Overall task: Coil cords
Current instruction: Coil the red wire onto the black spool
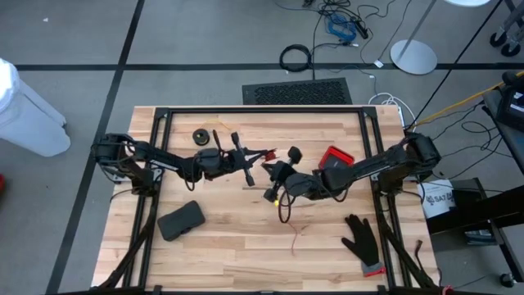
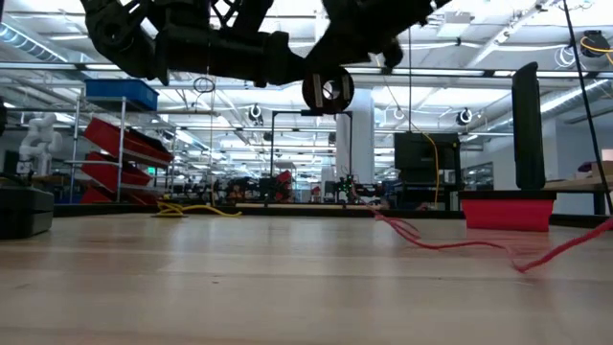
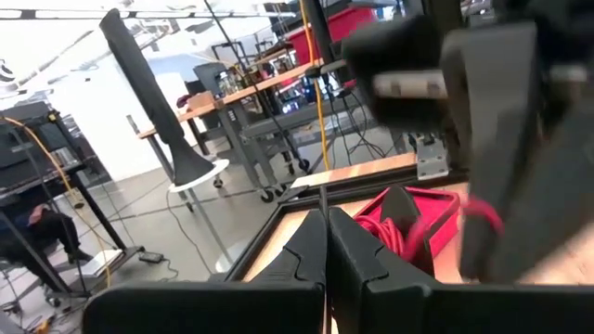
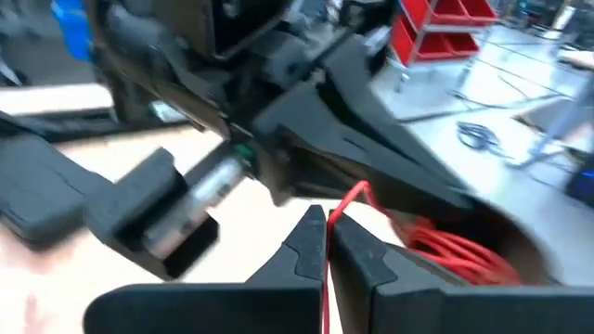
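The red cord trails over the table's near middle and shows in the low view as a slack red cord on the wood. My right gripper is shut on it above the table's middle. My left gripper is shut too, just on the far side of the right one and pointing toward the table's right. A small black spool hangs in the air by both grippers; my left gripper holds it. A second black spool lies flat at the far left, and the yellow-tan cord lies near it. My left gripper pinches the spool's rim between its two fingertips. Red shows at its tips in the high view: the red cord wound on the spool. The rest of the hold is hidden by my right arm. My right gripper pinches the red cord between its two fingers, a single strand. One part rises from the fingertips toward my left gripper. The other part hangs slack below the fingers and runs onto the table.
A red tray stands right of the grippers. A black glove lies near the right front corner and a dark flat pouch at the near left. A black frame runs along the table's edges.
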`<state>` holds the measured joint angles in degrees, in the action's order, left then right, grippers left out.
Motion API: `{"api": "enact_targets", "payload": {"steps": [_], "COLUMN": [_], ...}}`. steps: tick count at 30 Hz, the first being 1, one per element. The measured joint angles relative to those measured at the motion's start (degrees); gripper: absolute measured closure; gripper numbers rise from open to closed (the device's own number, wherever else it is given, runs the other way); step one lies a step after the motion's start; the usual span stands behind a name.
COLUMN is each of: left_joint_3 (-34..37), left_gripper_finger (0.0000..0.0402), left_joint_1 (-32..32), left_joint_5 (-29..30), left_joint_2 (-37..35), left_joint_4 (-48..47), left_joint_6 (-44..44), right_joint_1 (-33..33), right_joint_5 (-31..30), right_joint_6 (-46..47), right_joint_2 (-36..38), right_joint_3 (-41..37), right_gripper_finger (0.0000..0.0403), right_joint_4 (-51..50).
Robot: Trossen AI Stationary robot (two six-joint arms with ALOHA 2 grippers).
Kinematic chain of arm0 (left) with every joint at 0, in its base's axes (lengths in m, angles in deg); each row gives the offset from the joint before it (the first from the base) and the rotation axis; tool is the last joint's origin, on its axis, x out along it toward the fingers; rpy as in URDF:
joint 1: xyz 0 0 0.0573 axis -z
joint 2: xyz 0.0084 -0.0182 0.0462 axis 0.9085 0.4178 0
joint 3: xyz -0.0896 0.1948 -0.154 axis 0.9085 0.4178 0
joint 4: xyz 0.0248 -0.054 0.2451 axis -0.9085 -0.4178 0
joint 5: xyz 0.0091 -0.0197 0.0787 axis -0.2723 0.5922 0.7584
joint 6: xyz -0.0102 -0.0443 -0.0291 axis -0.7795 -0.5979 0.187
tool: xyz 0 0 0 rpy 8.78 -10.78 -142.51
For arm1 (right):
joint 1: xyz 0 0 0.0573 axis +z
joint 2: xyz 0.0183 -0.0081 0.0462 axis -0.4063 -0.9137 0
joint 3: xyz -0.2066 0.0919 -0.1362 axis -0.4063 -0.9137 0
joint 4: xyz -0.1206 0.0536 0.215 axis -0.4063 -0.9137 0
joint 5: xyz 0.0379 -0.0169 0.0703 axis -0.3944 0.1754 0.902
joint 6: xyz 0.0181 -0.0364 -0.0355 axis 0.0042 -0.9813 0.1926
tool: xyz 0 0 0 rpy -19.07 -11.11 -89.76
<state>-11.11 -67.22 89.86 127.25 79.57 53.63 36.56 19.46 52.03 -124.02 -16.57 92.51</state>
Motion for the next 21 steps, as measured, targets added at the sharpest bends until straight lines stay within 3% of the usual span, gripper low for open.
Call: {"api": "enact_targets", "payload": {"steps": [5, 12, 21], "left_joint_3": [0.00, -0.02, -0.04], "left_gripper_finger": [0.0401, 0.0401, 0.0401], "left_joint_1": [0.07, 0.56, 1.30], "left_joint_5": [0.06, -0.01, -2.26], "left_joint_2": [0.00, 0.00, -0.11], "left_joint_4": [-0.22, 0.33, 1.89], "left_joint_6": [0.00, -0.09, -1.98], "right_joint_1": [1.07, -0.48, -5.14], "right_joint_5": [-4.28, -1.84, 2.27], "right_joint_6": [2.40, 11.84, 10.52], "right_joint_2": [5.54, 12.80, 9.05], "right_joint_3": [2.30, 2.37, 2.14], "right_gripper_finger": [0.0403, 0.0403, 0.0403], "right_joint_4": [-15.00, -34.10, -37.65]}}
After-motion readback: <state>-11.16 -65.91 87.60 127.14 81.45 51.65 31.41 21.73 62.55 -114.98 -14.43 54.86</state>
